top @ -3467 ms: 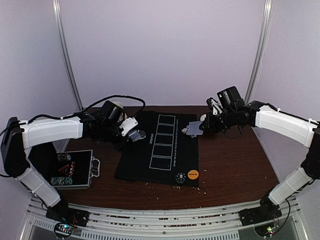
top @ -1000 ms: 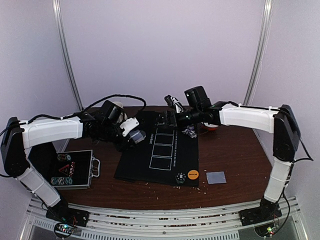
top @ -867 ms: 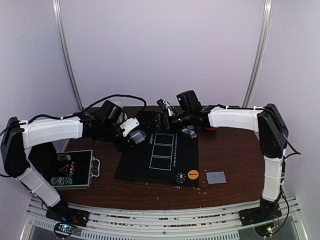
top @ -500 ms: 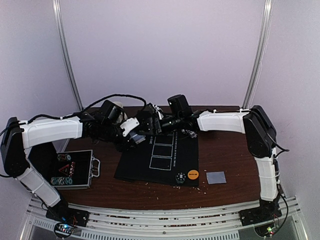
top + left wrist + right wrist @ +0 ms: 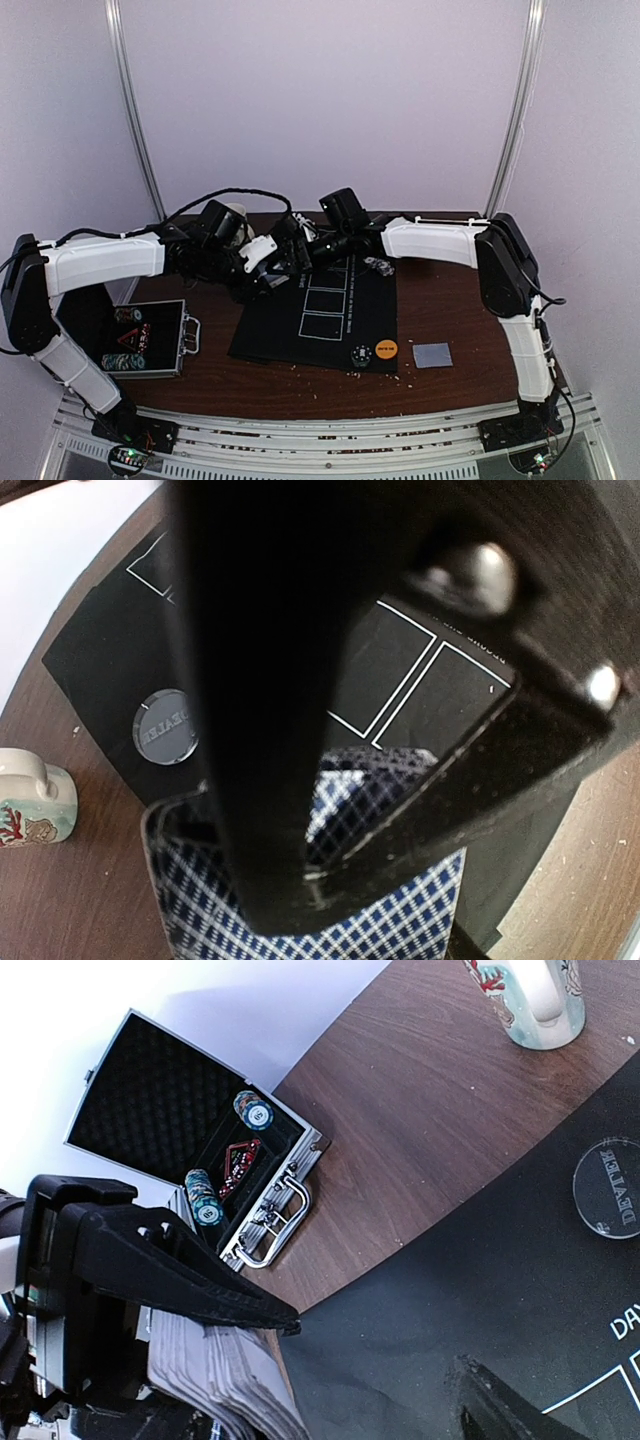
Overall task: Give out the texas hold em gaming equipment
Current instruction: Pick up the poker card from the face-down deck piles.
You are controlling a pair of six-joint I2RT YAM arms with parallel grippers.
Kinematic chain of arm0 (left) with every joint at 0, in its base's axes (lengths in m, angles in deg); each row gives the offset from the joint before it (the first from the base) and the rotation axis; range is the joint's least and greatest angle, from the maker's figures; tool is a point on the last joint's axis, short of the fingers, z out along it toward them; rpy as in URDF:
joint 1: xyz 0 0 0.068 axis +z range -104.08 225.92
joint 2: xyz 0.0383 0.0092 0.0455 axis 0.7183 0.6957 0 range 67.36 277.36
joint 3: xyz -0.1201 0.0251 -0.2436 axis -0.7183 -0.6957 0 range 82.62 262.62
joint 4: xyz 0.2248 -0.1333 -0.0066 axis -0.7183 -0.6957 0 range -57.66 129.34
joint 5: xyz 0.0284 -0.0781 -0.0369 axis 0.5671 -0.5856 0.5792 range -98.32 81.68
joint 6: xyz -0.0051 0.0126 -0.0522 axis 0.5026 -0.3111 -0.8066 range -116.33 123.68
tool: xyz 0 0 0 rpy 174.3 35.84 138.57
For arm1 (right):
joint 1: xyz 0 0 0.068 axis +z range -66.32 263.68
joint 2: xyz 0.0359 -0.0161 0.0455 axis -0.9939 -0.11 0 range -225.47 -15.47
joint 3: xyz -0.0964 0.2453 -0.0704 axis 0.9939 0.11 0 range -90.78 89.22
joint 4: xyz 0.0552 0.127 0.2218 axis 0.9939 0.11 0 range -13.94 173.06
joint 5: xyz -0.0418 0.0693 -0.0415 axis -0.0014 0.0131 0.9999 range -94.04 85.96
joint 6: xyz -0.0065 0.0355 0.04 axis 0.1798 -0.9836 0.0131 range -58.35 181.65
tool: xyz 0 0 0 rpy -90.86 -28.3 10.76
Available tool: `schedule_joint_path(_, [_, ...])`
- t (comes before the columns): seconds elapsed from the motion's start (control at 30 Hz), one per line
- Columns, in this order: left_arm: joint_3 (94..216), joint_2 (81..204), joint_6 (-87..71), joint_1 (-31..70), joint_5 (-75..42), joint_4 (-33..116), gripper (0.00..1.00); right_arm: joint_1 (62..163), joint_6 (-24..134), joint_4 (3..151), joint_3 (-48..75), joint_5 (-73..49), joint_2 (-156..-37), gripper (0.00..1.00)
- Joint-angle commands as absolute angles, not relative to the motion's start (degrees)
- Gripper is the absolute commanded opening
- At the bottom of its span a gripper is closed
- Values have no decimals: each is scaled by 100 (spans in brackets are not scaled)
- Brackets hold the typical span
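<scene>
My left gripper (image 5: pixel 262 268) is shut on a deck of playing cards (image 5: pixel 272 270) above the mat's left edge. In the left wrist view the deck's top card (image 5: pixel 400 910) shows a blue diamond-patterned back. My right gripper (image 5: pixel 378 1350) has reached across to the deck (image 5: pixel 225 1380) and is open. One black finger (image 5: pixel 180 1270) lies over the top card, while the other fingertip (image 5: pixel 495 1410) stands apart above the mat. One grey card (image 5: pixel 432 355) lies face down on the table at the front right. An orange disc (image 5: pixel 386 349) and a white-black disc (image 5: pixel 360 355) sit on the mat's near edge.
A black mat (image 5: pixel 330 330) with white card outlines covers the middle of the table. An open metal case (image 5: pixel 150 338) holding chips (image 5: pixel 255 1110) lies at the front left. A patterned mug (image 5: pixel 530 995) and a clear dealer disc (image 5: pixel 608 1187) are behind the deck. Small chips (image 5: pixel 378 265) lie at the mat's far right.
The right arm swung left across the mat from the far right to the held deck, and its jaws opened. The card it held earlier now lies at the front right.
</scene>
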State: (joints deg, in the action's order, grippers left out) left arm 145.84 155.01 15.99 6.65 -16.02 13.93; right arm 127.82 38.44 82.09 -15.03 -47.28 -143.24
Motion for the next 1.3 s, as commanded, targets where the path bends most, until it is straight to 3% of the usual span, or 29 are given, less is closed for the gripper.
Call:
schedule_joint_path(0.0, [14581, 15450, 1673, 661, -1612, 1594, 46, 12756, 4086, 8618, -1328, -4193, -13946, 78])
schedule_joint_path(0.53, [14589, 15490, 1686, 662, -1604, 1577, 46, 12763, 4304, 9375, -1722, -4047, -13779, 37])
schedule_joint_path(0.8, [14582, 15497, 1685, 662, -1594, 1578, 46, 12768, 4373, 9556, -1642, -3948, -13584, 1])
schedule_joint_path(1.27, [14582, 15488, 1682, 660, -1571, 1569, 46, 12612, 4550, 10231, -1622, -3321, -12864, 0])
